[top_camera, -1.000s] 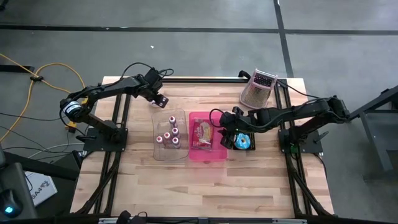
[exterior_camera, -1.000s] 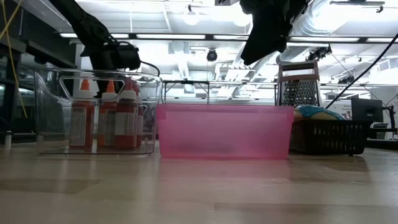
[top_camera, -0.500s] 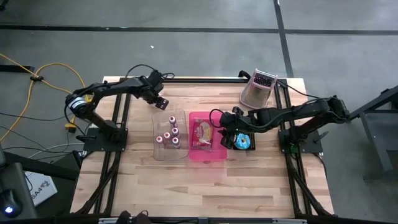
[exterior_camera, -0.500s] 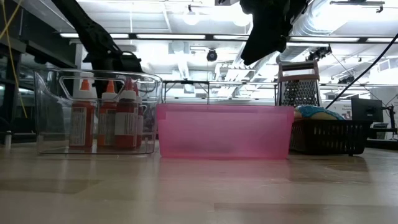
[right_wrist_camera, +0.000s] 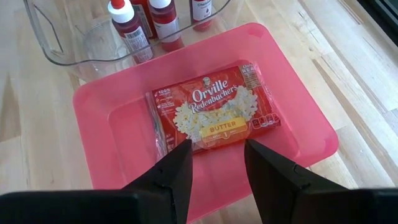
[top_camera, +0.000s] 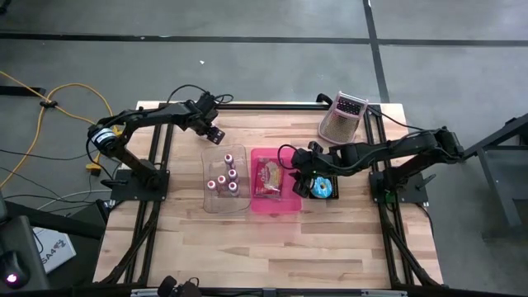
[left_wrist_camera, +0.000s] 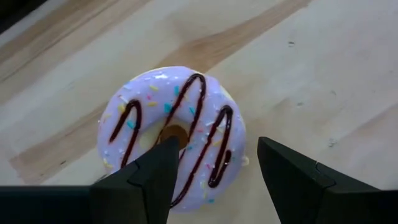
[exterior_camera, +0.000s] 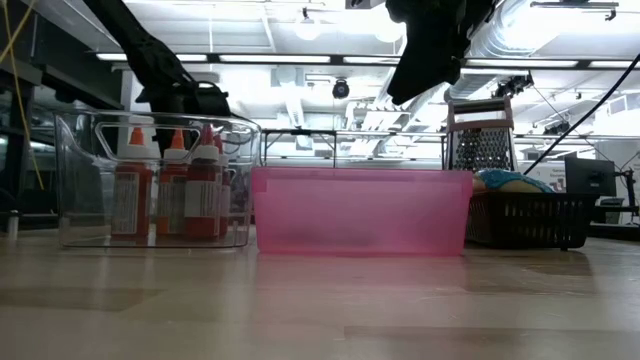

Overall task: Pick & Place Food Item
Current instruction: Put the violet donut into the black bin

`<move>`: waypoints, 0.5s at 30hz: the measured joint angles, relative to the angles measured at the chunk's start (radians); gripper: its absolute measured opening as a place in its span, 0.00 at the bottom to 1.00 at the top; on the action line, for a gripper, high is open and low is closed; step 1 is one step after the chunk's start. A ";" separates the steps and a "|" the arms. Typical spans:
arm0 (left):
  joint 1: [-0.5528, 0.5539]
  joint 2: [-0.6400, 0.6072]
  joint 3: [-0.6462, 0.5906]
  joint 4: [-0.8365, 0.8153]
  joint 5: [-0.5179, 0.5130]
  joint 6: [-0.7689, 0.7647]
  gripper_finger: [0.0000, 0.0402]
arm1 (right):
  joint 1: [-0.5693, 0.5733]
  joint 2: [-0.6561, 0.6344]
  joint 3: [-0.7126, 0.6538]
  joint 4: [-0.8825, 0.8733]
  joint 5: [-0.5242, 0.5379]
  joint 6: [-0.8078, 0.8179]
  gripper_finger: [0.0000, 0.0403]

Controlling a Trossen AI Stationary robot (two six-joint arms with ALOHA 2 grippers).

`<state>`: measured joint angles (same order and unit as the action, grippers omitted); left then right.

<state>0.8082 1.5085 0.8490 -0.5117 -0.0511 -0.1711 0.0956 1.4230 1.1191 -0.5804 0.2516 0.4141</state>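
Pink tray [right_wrist_camera: 311, 118] at table centre, holding a popcorn packet [right_wrist_camera: 211, 112]; the right gripper [right_wrist_camera: 214, 163] hovers above it, jaws parted and empty. Beside it, a clear bin [top_camera: 216, 191] of red sauce bottles [exterior_camera: 170, 182]. Farther back, the left gripper [left_wrist_camera: 214, 163], jaws wide, straddles a lilac-iced doughnut [left_wrist_camera: 171, 134] lying on the wooden table [left_wrist_camera: 323, 68].

From my seat the only thing that moved is the left arm: a second ago its elbow hung further out over the table's left edge, and since then it has swung in toward the table's far side. The left gripper [top_camera: 214, 132] has come down a touch and its fingers [left_wrist_camera: 155, 171] have spread wider, now straddling the purple donut [left_wrist_camera: 171, 134] on the bare wood
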 joint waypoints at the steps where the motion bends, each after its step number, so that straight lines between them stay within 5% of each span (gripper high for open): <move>1: 0.000 0.000 0.000 0.000 0.001 0.001 0.53 | 0.000 0.000 0.000 0.000 0.000 0.000 0.33; 15: 0.000 0.025 0.000 0.019 0.005 0.025 0.53 | 0.000 0.000 0.000 0.000 0.000 0.000 0.33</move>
<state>0.8082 1.5336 0.8490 -0.4930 -0.0460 -0.1463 0.0956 1.4227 1.1191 -0.5804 0.2512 0.4141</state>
